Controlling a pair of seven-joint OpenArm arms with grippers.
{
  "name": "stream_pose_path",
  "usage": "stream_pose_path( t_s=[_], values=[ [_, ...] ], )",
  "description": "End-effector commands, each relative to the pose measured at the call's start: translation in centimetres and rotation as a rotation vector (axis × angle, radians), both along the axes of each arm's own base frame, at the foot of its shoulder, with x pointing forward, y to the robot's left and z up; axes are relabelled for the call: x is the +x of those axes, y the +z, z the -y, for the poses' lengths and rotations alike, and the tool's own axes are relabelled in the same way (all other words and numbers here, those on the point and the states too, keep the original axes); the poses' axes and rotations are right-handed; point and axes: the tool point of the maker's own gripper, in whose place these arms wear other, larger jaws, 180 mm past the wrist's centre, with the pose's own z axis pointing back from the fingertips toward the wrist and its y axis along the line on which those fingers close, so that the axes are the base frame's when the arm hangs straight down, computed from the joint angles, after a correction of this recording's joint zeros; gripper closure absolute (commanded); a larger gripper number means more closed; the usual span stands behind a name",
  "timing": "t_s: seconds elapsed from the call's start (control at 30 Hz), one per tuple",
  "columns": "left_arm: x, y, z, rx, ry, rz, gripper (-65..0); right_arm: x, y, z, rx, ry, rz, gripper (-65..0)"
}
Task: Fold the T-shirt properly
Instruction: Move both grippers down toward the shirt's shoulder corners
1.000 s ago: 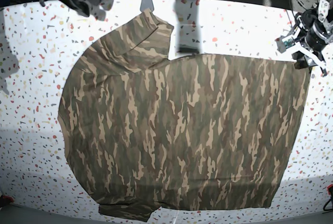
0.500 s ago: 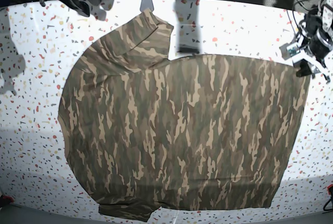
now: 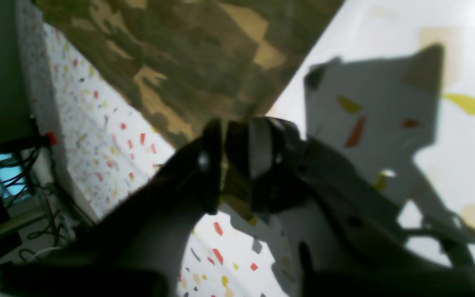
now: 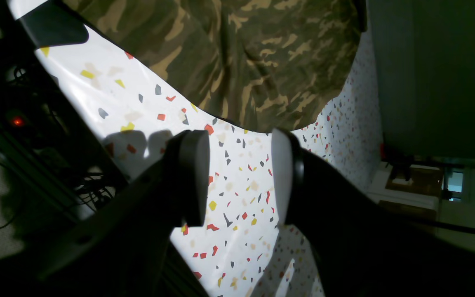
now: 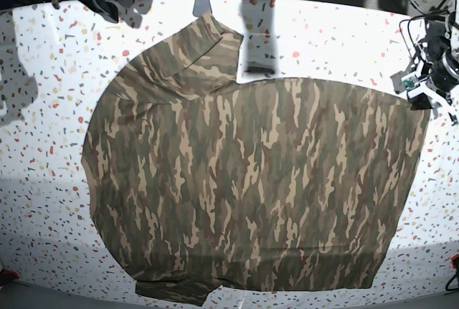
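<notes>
From my seat, the T-shirt (image 5: 251, 187) lies flat across the speckled table (image 5: 43, 137); my left gripper (image 3: 225, 165) pinches its far right corner, and my right gripper (image 4: 239, 177) hangs open, empty, beyond the far left sleeve

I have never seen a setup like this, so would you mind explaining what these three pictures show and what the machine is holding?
This is a robot with two arms, each ending in a two-fingered gripper, working at a white speckled table. One picture looks down on the whole table; the other two come from cameras on each wrist, looking past the fingers. Spread flat on the table lies a large brown, olive and tan camouflage T-shirt. In the left wrist view, the left gripper has its fingers pinched together on a corner of the shirt's edge. In the overhead view that gripper sits at the shirt's upper right corner. The right gripper is open, holds nothing and hangs above bare table beside the cloth.
</notes>
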Motion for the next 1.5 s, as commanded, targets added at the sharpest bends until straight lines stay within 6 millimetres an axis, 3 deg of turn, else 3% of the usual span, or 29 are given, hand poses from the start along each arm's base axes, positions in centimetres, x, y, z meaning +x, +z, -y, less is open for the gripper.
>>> stream_pose_path(
  t_s=[0.0,0.13,0.3,0.5,0.67,0.93,1.27,1.47],
  values=[
    [-0.2,0.1,-0.1,-0.004,-0.01,-0.021,-7.8,0.3,0.9,-0.4,0.017,0.013,0.031,-25.3],
    [-0.5,-0.1,-0.4,0.01,-0.001,-0.036,0.0,0.3,0.9,-0.4,0.017,0.013,0.032,-25.3],
    [-0.6,-0.2,-0.6,0.021,0.006,-0.041,0.0,0.6,0.9,-0.4,0.022,0.008,0.033,-25.3],
    [-0.4,-0.1,-0.7,-0.007,0.062,-0.041,0.0,2.0,-1.1,-0.7,0.048,0.013,-0.077,-25.3],
    [-0.5,-0.1,-0.6,-0.013,0.063,-0.042,0.0,2.9,-1.8,-2.3,0.107,0.085,-0.129,-25.3],
    [-0.5,-0.1,-0.6,-0.013,0.063,-0.042,0.0,4.3,-6.7,1.6,-0.014,0.069,-0.162,-25.3],
    [0.5,1.1,0.5,-0.024,0.029,0.0,0.0,7.2,-8.4,3.5,-0.008,0.045,-0.155,-25.3],
    [1.8,3.1,2.2,-0.033,-0.021,0.064,0.0,7.5,-9.4,3.6,0.007,0.067,-0.209,-25.3]
  ],
)
